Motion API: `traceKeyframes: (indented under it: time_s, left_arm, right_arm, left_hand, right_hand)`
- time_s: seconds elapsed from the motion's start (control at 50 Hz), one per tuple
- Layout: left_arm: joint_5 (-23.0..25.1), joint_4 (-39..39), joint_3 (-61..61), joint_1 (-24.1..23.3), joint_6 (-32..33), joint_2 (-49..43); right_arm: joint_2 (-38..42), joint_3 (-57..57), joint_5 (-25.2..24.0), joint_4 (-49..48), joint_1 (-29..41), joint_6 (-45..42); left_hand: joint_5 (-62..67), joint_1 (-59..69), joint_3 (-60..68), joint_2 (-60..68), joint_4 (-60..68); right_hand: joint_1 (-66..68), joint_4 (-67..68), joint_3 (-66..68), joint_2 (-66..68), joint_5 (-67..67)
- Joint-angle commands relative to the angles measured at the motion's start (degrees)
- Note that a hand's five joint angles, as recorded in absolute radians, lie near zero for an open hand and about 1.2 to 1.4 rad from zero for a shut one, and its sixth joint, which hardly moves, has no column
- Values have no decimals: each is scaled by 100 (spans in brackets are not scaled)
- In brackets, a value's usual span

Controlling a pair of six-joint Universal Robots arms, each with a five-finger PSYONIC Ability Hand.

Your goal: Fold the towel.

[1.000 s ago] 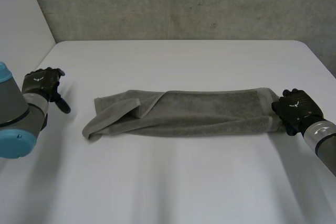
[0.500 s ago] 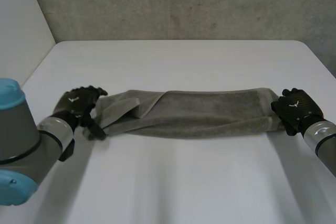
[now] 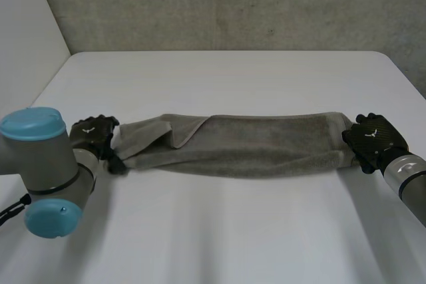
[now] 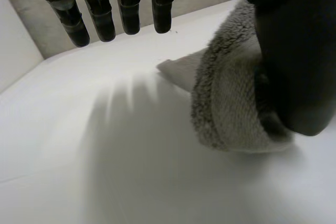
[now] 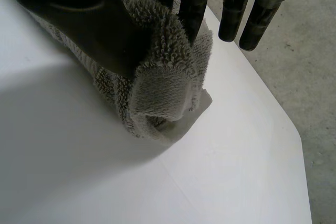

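Note:
A grey towel (image 3: 239, 144) lies folded into a long strip across the white table (image 3: 219, 231). My left hand (image 3: 93, 134) is at the strip's left end. In the left wrist view its fingers (image 4: 100, 14) hang straight and clear above the table, while its thumb (image 4: 294, 51) rests against the towel's rolled end (image 4: 231, 103). The hand is open. My right hand (image 3: 374, 139) is at the right end. There the thumb (image 5: 79, 14) and fingers pinch the bunched towel end (image 5: 163, 77) just above the table.
A grey wall runs behind the table's far edge. The table's right corner (image 5: 294, 135) lies close beyond my right hand, with floor past it. Bare tabletop spreads in front of and behind the towel.
My left arm swung in from the table's left side to the towel's left end, and that end has drawn a little straighter. The right hand stayed put.

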Motion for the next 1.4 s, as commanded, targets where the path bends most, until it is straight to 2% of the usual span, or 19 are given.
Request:
traceKeyframes:
  time_s: [0.02, 0.12, 0.18, 0.28, 0.42, 0.52, 0.66, 0.68, 0.7, 0.72, 0.74, 0.76, 0.78, 0.8, 0.84, 0.9, 1.2, 1.3, 1.4]
  left_arm:
    - [-55, 25, 34, 309, 103, 171]
    - [-63, 218, 139, 520, 420, 171]
    - [-37, 236, 201, 826, 1015, 22]
    - [7, 210, 192, 951, 1447, 4]
    - [16, 201, 78, 880, 1430, 127]
    - [366, 201, -72, 626, 1316, 416]
    - [797, 26, -124, 696, 1325, 522]
    - [955, -132, -142, 705, 1316, 601]
    - [956, -133, -142, 705, 1316, 601]
    - [1174, -316, -186, 713, 1299, 697]
    - [1176, -318, -186, 713, 1299, 698]
    - [1463, -483, -264, 696, 1290, 794]
    - [1797, -598, -343, 652, 1272, 908]
    - [1800, -599, -344, 652, 1272, 909]
    - [2412, -669, -510, 582, 1272, 1162]
    - [2687, -661, -590, 424, 1255, 1278]
    - [2609, -546, -643, -315, 1237, 1137]
    - [2143, -195, -564, -464, 1079, 1032]
    - [1415, -54, -187, -692, 1079, 532]
  right_arm:
    - [-3, -9, -4, -1, -18, -7]
    - [-21, -9, -4, -1, -18, 1]
    - [-47, 0, -4, -1, -18, -7]
    - [-56, 0, -4, -1, -18, 1]
    - [-65, 9, -4, 8, -18, -7]
    - [-65, 18, -4, 8, -18, 1]
    - [-100, 18, 4, 8, -26, 1]
    - [-109, 18, 13, 8, -26, 10]
    - [-126, 18, 13, 8, -35, 19]
    - [-126, 18, 13, 8, -35, 19]
    - [-161, 18, 22, 17, -44, 28]
    - [-162, 18, 22, 17, -44, 28]
    - [-214, 18, 22, 17, -53, 54]
    - [-214, 18, 22, 17, -53, 54]
    - [-398, 18, 13, 104, -44, 168]
    - [-539, 27, -39, 289, -27, 300]
    - [-768, -44, -66, 588, 0, 696]
    - [-715, -316, -75, 659, -9, 863]
    - [-295, -965, -127, 886, -9, 1380]
  left_hand:
    - [-277, -654, -258, -351, -318]
    - [-227, -603, -258, -301, -318]
    - [-109, -486, -258, -183, -318]
    - [-75, -452, -258, -149, -318]
    - [-109, -485, -258, -183, -318]
    - [-126, -502, -258, -200, -318]
    - [-176, -552, -258, -250, -318]
    - [-226, -603, -258, -300, -318]
    - [-227, -603, -258, -301, -318]
    - [-260, -637, -258, -334, -318]
    - [-260, -637, -258, -334, -318]
    - [-260, -637, -258, -334, -318]
    - [-260, -637, -258, -334, -318]
    - [-260, -637, -258, -334, -318]
    - [-260, -637, -258, -334, -318]
    - [-260, -637, -258, -334, -318]
    - [-277, -654, -258, -351, -318]
    - [-260, -637, -258, -334, -318]
    - [-76, -452, -258, -150, -318]
  right_hand:
    - [502, -305, -187, 593, 387]
    - [502, -305, -187, 593, 387]
    - [502, -305, -187, 593, 387]
    - [502, -305, -187, 593, 387]
    - [502, -305, -187, 593, 387]
    - [502, -305, -187, 593, 387]
    - [502, -305, -187, 593, 387]
    - [291, -305, -187, 382, 177]
    - [-1443, -305, -187, -1352, -1557]
    - [-1460, -305, -187, -1369, -1575]
    - [-3558, -305, -187, -3468, -3673]
    - [-3579, -305, -187, -3489, -3694]
    - [-5112, -305, -187, -5021, -5226]
    - [-5127, -305, -187, -5036, -5242]
    - [-5782, -305, -187, -5691, -5896]
    - [-5817, -305, -187, -5726, -5931]
    - [-5783, -305, -187, -5692, -5898]
    - [-5766, -305, -187, -5676, -5881]
    - [-5699, -305, -187, -5609, -5814]
